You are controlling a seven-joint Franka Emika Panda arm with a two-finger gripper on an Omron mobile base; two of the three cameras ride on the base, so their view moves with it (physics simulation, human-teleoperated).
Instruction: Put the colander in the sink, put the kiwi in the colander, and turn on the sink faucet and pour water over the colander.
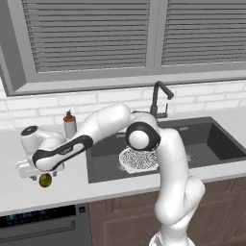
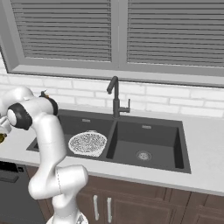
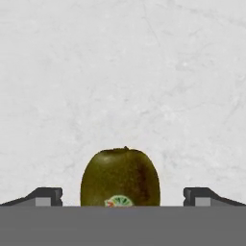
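1. From the left base view, we see the colander (image 1: 138,159) already in the sink (image 1: 221,144); the gripper (image 1: 40,176) hangs over the kiwi (image 1: 45,180) on the counter (image 1: 14,192), a soap dispenser (image 1: 70,124) behind.
2. From the right base view, the sink faucet (image 2: 115,97) stands dry; no water runs, and nothing blocks the basin.
3. From the hand view, we find the fingertips (image 3: 45,196) spread wide, flanking the kiwi without touching; grasping, placing and rinsing remain.
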